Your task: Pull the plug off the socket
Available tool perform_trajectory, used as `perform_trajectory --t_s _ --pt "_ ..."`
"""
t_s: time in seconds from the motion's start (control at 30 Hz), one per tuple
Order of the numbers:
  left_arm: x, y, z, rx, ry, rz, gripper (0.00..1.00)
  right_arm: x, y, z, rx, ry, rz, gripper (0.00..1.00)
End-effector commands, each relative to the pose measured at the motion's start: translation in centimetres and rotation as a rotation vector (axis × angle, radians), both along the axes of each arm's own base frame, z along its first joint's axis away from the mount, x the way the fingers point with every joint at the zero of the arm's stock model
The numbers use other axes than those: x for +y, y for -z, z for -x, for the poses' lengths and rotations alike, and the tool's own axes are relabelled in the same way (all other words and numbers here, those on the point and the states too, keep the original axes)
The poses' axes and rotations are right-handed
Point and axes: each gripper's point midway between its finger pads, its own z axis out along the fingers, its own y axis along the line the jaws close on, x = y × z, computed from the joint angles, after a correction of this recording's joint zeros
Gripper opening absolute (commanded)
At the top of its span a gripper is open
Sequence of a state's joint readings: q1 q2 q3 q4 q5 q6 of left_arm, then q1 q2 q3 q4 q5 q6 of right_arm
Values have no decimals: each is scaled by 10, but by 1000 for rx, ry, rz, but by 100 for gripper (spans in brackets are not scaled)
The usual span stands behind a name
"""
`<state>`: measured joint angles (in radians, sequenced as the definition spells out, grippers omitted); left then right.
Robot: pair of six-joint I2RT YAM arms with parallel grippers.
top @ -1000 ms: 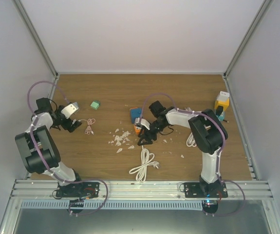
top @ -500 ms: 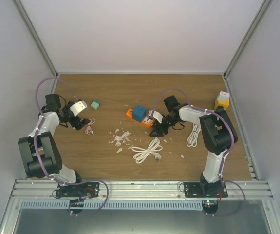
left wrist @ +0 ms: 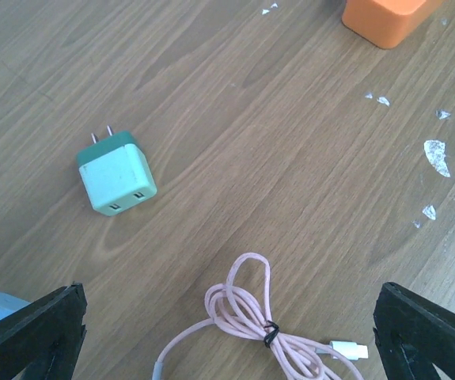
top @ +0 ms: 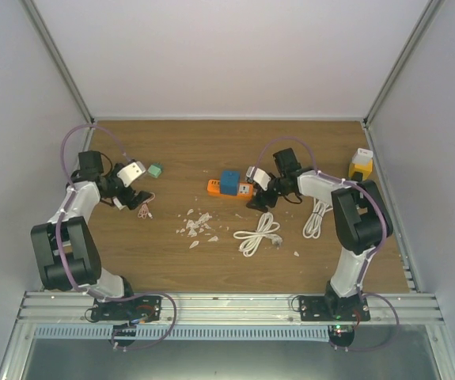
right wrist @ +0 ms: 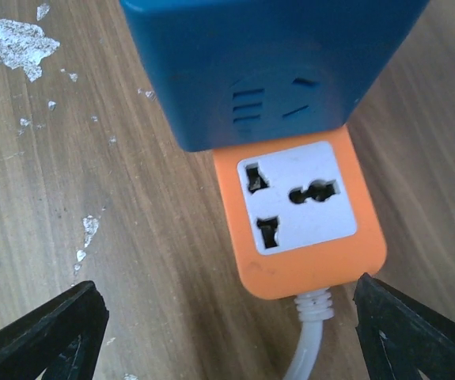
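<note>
The blue plug (right wrist: 267, 55) sits on the orange socket (right wrist: 298, 214) near the middle of the surface (top: 211, 150), and it overhangs both of the socket's long edges. One outlet face shows uncovered between the plug and the socket's cord end. The right fingers (right wrist: 37, 348) stand wide and hold nothing, one on each side of that cord end, with bare wood between only one tip and the orange edge. White flakes (top: 195, 223) and a coiled white cord (top: 259, 233) lie near the socket, toward the arm bases. Well left of the socket, the left fingers (left wrist: 29, 340) are spread wide and empty over a pink cable (left wrist: 251, 324), with a green charger (left wrist: 118, 174) nearby.
</note>
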<state>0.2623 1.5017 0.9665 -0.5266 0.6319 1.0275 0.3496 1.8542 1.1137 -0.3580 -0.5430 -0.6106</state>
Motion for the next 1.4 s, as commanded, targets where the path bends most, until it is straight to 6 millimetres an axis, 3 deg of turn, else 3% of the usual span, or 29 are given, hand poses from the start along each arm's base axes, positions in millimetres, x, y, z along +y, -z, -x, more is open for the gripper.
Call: perform_trajectory --t_s 0.0,0.1,0.43,0.57,0.7,0.8,0.93,1.17,1.37 --pt "-8 -33 -9 -102 19 28 99 2 -22 -16 -137 -56 -19 87" --pt "-12 -45 -9 -127 34 50 99 6 -26 -20 -196 -135 -17 89" --pt "-20 -81 -13 -202 19 126 99 12 9 -50 -159 -203 37 88" --pt "-28 -95 -9 -212 57 165 99 18 18 -39 -104 -246 6 82" --pt "-36 -100 -2 -204 112 198 99 20 25 -30 -90 -271 5 63" --pt "-47 -98 11 -194 186 234 99 23 30 -24 -85 -292 11 46" --pt "-65 -87 30 -168 281 277 99 30 32 -9 -97 -342 35 37" --pt "-100 -62 51 -122 375 284 99 70 19 13 -87 -401 12 35" --pt "-114 -38 62 -88 410 243 98 107 18 45 -38 -453 -43 35"
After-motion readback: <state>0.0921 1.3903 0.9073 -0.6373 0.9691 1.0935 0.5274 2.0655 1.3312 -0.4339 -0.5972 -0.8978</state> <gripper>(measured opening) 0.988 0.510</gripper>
